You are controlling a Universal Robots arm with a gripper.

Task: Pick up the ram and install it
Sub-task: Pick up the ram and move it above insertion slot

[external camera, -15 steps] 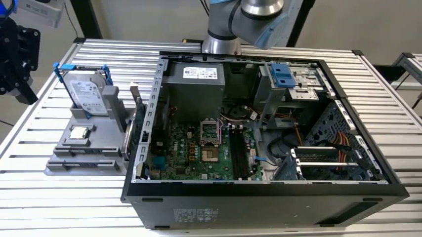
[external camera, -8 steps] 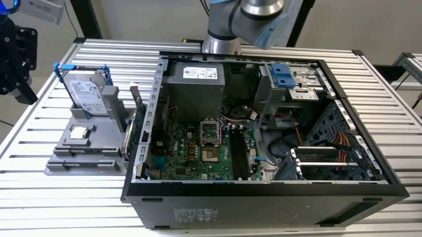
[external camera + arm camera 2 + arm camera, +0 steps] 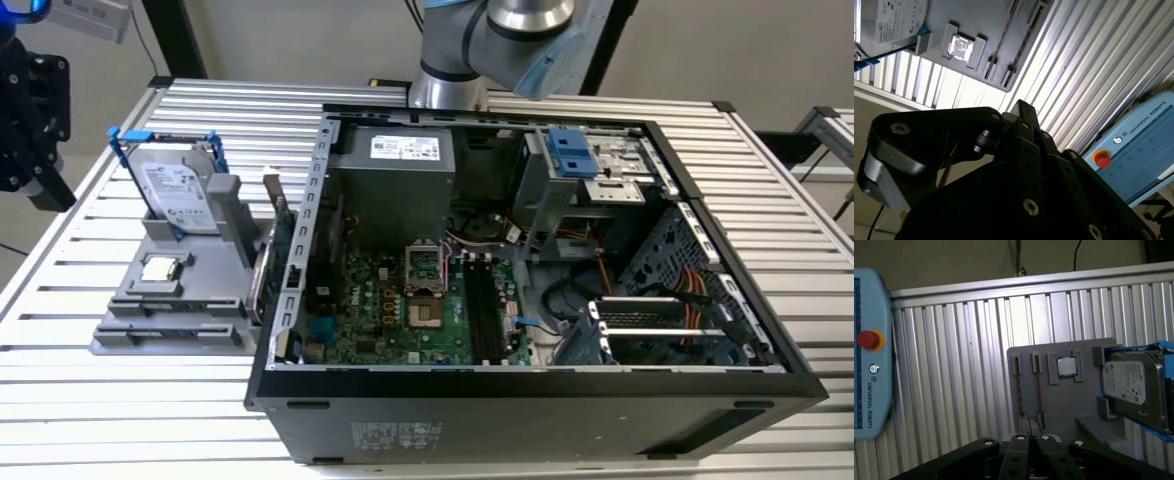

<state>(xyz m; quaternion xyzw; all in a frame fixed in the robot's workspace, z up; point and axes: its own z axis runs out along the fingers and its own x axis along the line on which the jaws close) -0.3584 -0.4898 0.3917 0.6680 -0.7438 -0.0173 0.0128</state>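
I log this as a robotics lab cell: slotted alu bench (image 3: 107, 420) w/ robot arm (image 3: 447, 60) at its far side, opened PC tower (image 3: 534, 420) + grey parts fixture (image 3: 174, 325) on top, blue teach pendant (image 3: 871, 380) w/ red e-stop (image 3: 869, 339) nearby.

You have bare ribbed aluminium table (image 3: 80, 410) across the exterior view's lower left and open air over the grey plastic fixture tray (image 3: 200, 340). An upright silver hard drive with blue handles (image 3: 180, 190) blocks the tray's upper end, and the black computer case (image 3: 534, 385) walls off its side toward the frame's centre. In the first wrist view the thin dark ram stick (image 3: 1038, 390) stands in a narrow slot beside the square silver processor chip (image 3: 1067, 366).
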